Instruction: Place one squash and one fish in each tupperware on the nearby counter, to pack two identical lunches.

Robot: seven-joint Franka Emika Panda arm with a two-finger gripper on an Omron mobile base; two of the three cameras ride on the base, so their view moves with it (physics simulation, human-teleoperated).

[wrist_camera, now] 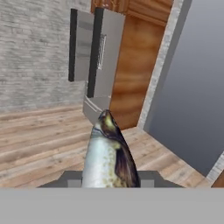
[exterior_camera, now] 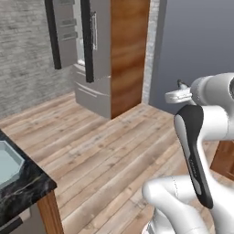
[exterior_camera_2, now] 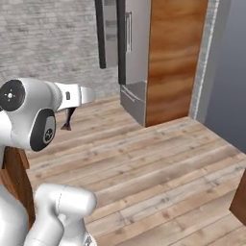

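Observation:
My gripper (wrist_camera: pixel 109 180) is shut on a plump fish (wrist_camera: pixel 107 153) with a silver belly and a dark mottled back. The fish points away from the hand, over open wooden floor. In the right base view the fish (exterior_camera_2: pixel 68 120) hangs as a small dark shape with a tail fin under the hand (exterior_camera_2: pixel 77 95). A pale blue-grey tupperware (exterior_camera: pixel 8 161) with cut corners lies on the black marble counter (exterior_camera: pixel 28 186) at the left edge of the left base view, far from the gripper. The squash is out of view.
A steel fridge (exterior_camera: pixel 96 59) with its door (exterior_camera: pixel 61 32) swung open stands ahead beside a tall wooden panel (exterior_camera: pixel 129 55). A grey wall (exterior_camera: pixel 196 41) runs to the right and a brick wall (exterior_camera: pixel 23 59) to the left. Wooden floor (exterior_camera: pixel 105 151) lies between.

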